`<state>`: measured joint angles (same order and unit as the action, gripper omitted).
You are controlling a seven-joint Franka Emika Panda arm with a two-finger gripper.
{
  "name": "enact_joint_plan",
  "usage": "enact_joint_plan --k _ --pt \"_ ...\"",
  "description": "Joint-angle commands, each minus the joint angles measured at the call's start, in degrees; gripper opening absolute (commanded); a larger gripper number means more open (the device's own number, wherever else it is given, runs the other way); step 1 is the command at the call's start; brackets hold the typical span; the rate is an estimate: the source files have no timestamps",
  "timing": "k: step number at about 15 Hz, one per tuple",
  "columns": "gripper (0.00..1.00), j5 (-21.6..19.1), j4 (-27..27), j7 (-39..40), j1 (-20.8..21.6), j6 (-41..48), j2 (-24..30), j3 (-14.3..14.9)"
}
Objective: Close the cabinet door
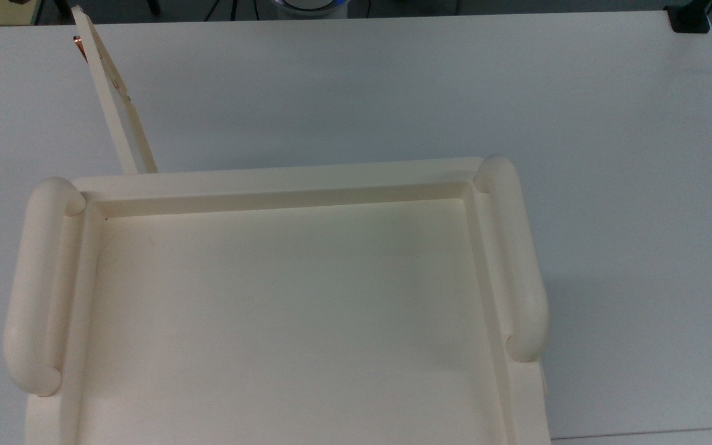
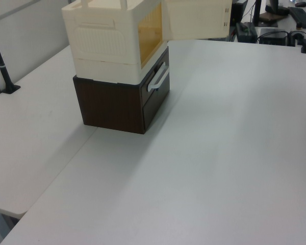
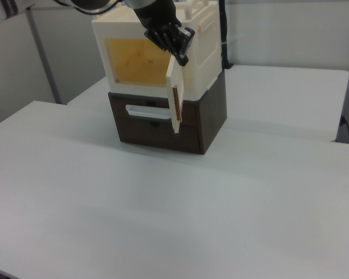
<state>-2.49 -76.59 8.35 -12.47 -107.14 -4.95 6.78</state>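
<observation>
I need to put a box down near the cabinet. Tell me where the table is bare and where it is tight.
Bare: the wide table in front of the cabinet, out to its near edge, and the strip along the left view's left. Tight: beside the open door, where the gripper sits at the door's top edge, above the brown drawer unit.

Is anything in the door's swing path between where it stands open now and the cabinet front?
Nothing visible. The cabinet door stands swung out from the cabinet, and the table in front of the opening is bare. The gripper sits near the door's top edge in the right view, outside the arc.
</observation>
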Motion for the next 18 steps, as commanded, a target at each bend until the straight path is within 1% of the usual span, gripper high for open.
enact_joint_plan --k 1,5,8,10,11,12,13,14,15,18 --pt "0.0 -1.2 -2.15 2.63 0.25 -1.4 -0.14 0.08" --pt "0.0 -1.29 -3.39 3.78 0.96 -0.7 -0.58 -0.71" --pt "0.0 -2.78 -3.92 3.51 3.32 -0.52 -0.58 -0.8" --pt "0.0 -3.66 -3.83 3.42 5.69 1.23 -0.58 -0.98" --pt "0.0 -6.19 -3.83 3.16 7.18 0.89 -0.84 -1.76" --pt "0.0 -12.04 -3.66 1.94 7.89 -0.33 -1.37 -2.2" --pt "0.0 -15.15 -3.66 1.58 7.99 -1.83 -1.29 -2.29" --pt "0.0 -16.57 -3.74 1.49 8.16 -3.23 -1.37 -2.38" --pt "0.0 -17.11 -3.74 1.4 8.43 -4.81 -1.64 -3.08" --pt "0.0 -16.76 -3.83 1.49 8.43 -9.65 -2.69 -5.28"
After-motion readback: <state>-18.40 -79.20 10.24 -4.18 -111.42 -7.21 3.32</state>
